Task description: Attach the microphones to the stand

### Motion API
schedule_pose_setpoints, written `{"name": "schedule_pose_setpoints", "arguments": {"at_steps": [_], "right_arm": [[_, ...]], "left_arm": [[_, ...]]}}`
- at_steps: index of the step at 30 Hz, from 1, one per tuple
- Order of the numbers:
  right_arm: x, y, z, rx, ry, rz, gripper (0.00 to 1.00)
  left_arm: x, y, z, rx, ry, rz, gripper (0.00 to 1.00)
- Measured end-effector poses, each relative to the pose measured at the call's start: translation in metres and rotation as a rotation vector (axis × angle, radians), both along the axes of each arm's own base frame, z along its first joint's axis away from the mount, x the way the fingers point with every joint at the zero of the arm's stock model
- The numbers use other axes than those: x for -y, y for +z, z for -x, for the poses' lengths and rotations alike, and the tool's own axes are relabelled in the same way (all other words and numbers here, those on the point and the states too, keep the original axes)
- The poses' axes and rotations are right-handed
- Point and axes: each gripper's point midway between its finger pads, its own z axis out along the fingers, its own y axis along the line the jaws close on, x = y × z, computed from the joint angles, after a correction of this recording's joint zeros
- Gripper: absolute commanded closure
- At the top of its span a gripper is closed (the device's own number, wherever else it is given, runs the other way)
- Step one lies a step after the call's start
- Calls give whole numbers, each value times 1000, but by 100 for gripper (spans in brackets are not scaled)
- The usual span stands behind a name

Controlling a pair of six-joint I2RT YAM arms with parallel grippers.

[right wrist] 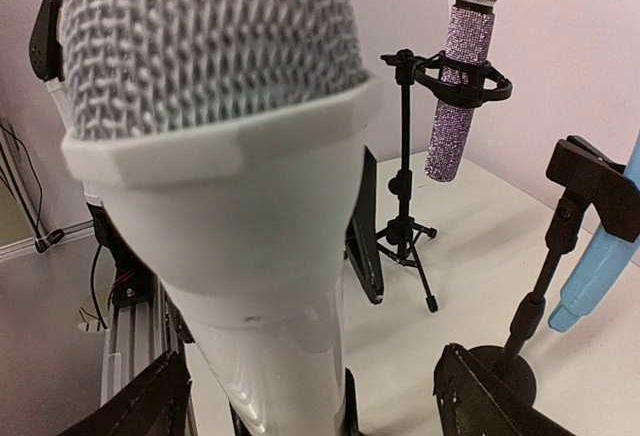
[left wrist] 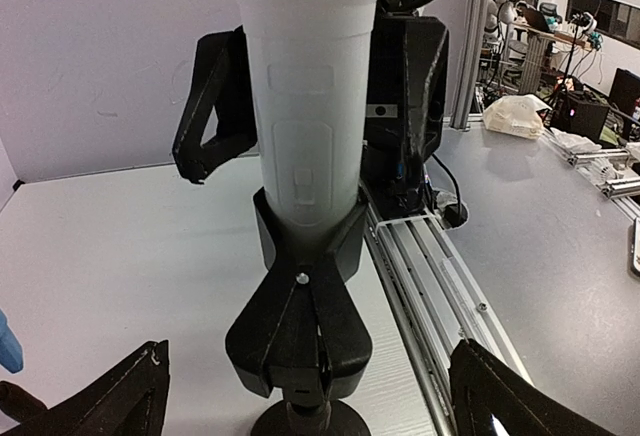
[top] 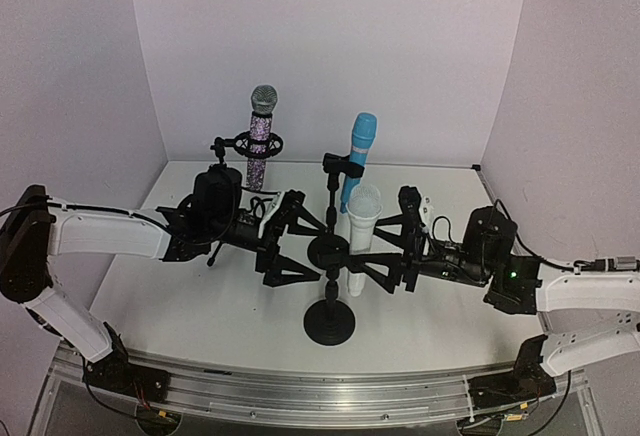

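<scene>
- Three on stands: purple mic (top: 260,146) back left, blue mic (top: 357,156) behind centre, white mic (top: 362,218) upright in the clip (left wrist: 300,256) of the front stand (top: 329,322).
- Left gripper (top: 320,253) gapes wide, fingers either side of the clip, clear of the white mic.
- Right gripper (top: 368,248) is spread too, white mic between its fingers; probably no contact, though that close view is hard to judge.

Three views, all sharing the white microphone (top: 360,224).
The top camera looks down from 6 o'clock over the whole surface (top: 190,306). The left wrist camera faces the white microphone's body from very close. The right wrist camera faces its mesh head, equally close, with the purple microphone (right wrist: 455,96) at 1 o'clock.
</scene>
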Motion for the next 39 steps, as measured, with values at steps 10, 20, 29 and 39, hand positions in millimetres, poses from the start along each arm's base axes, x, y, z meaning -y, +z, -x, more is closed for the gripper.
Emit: {"name": "schedule_pose_setpoints", "arguments": {"at_steps": [10, 20, 29, 39], "right_arm": [[29, 31, 8, 22, -56, -42, 9], [58, 14, 2, -30, -185, 45, 9], [78, -38, 0, -111, -267, 135, 9], [88, -34, 1, -102, -298, 107, 8]], "left_arm": [[-18, -40, -4, -114, 106, -43, 15], [-6, -54, -6, -107, 152, -28, 24], [8, -74, -3, -110, 145, -31, 28], [23, -91, -5, -142, 158, -23, 42]]}}
